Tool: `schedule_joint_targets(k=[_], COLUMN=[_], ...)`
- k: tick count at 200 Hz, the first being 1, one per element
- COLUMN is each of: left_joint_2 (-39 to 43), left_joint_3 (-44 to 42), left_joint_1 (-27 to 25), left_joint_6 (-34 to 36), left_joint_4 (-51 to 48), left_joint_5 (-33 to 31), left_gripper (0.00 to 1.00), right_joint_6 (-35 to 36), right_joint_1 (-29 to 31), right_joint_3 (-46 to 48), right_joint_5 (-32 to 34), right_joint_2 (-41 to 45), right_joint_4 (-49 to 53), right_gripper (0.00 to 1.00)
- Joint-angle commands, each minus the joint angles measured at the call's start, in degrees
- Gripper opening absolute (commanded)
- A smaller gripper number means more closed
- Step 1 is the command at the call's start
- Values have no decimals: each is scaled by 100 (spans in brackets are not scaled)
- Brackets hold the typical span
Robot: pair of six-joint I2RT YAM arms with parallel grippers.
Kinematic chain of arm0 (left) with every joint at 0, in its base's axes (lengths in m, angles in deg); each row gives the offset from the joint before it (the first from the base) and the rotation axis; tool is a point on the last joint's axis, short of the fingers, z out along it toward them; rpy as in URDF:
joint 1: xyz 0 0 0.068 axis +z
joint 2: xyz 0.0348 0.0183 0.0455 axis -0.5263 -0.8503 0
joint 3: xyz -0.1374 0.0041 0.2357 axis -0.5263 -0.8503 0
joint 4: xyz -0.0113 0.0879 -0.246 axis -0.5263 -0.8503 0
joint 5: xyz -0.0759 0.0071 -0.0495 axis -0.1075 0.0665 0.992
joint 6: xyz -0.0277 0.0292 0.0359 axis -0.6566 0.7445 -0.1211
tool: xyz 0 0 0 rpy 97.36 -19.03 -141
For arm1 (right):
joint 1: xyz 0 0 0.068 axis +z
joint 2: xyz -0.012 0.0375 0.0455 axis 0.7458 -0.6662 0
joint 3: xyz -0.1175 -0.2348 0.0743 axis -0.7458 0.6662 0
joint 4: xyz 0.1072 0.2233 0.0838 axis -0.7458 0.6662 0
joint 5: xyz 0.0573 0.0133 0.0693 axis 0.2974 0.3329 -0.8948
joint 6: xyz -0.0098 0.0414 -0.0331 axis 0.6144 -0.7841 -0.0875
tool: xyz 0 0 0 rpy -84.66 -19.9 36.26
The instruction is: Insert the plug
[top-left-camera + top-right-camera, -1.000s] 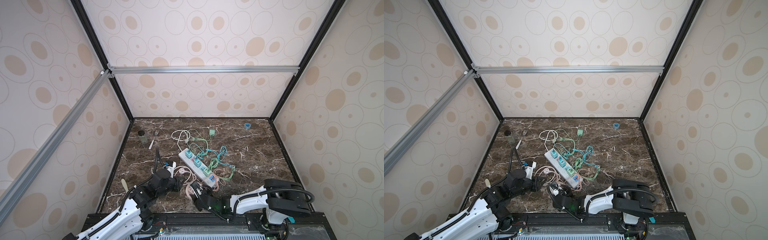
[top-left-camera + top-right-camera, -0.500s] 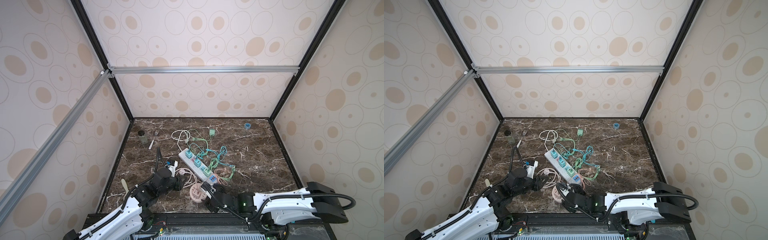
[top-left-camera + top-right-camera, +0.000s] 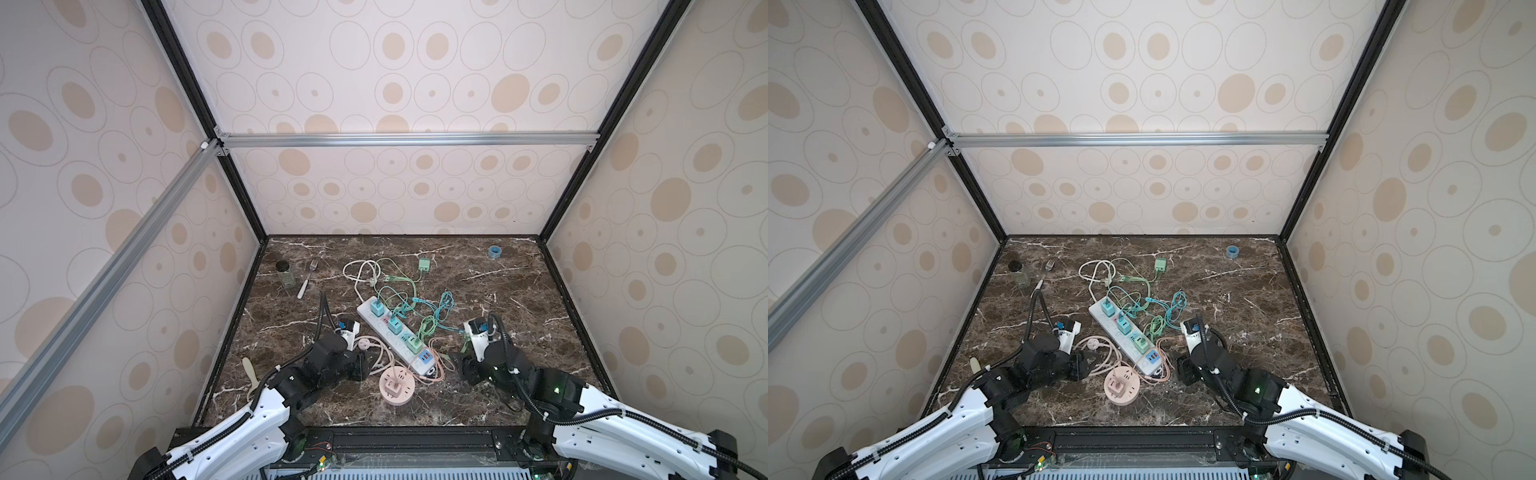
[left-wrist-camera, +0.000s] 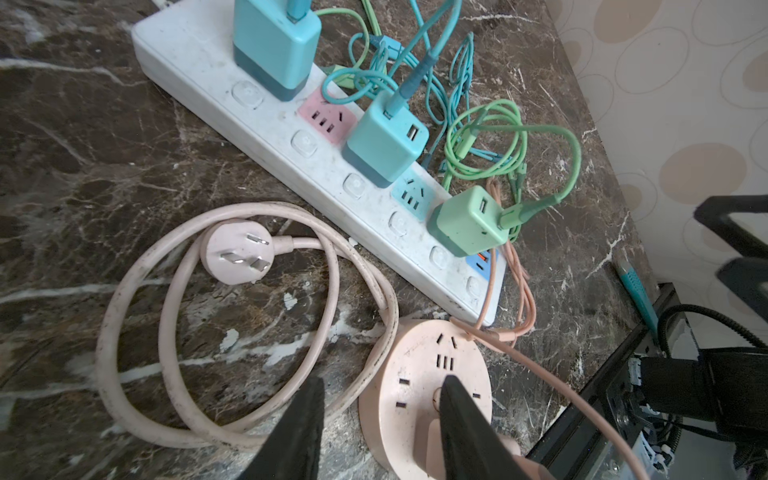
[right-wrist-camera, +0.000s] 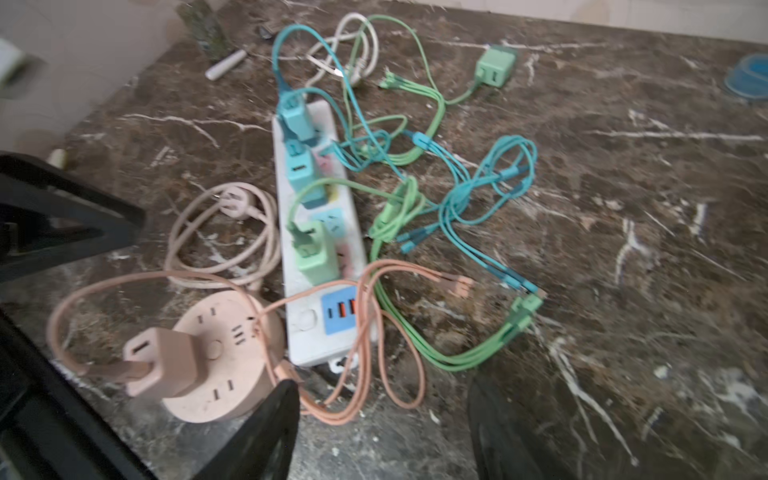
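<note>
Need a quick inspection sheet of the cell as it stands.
Surface: dark marble tabletop, white veins.
Job's things: pink adapter seated in round pink socket; three-pin pink plug loose, prongs up, beside white power strip.
Clutter: jar, fork, blue tape roll at the back.
Grippers: left gripper open, empty; right gripper open, empty.
Cables: blue and green cables tangled beside the strip.
Surroundings: patterned walls, aluminium frame.

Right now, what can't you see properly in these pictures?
- Pink charger, left wrist view: mostly behind a finger of the left gripper, cut by the edge.
- White power strip, right wrist view: blurred, socket markings unreadable.
- Blue ring and jar, in a top view: too small to tell what they are or hold.
</note>
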Motion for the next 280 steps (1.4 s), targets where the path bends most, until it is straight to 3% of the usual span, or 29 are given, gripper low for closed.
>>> schedule_joint_targets(k=[1,36,106,201,280], left_joint_2=[38,204,492,411,490], left_joint_3=[277,337,391,261,226], left_joint_1=[57,96,373,977,1083], left_joint_6=[167,262,308,308,299], left_joint_4=[42,-64,-225,72,119], left_joint_5=[30,120,177,438,539], left_gripper=[51,60,65,70,70], right_joint_6=[-199,-30,181,262,304], right_joint_1=[-353,-694,-1472,-1603,-1611], right_joint_3=[169,270,523,554,566], right_joint_5=[-591,-1343,-2927,-3277,-3323], right_joint_2=[-240,-1122,-2381,-3546,-3209], right_joint_4=[408,-559,-2799,-3519,-3521], right_gripper=[65,64,55,52,27])
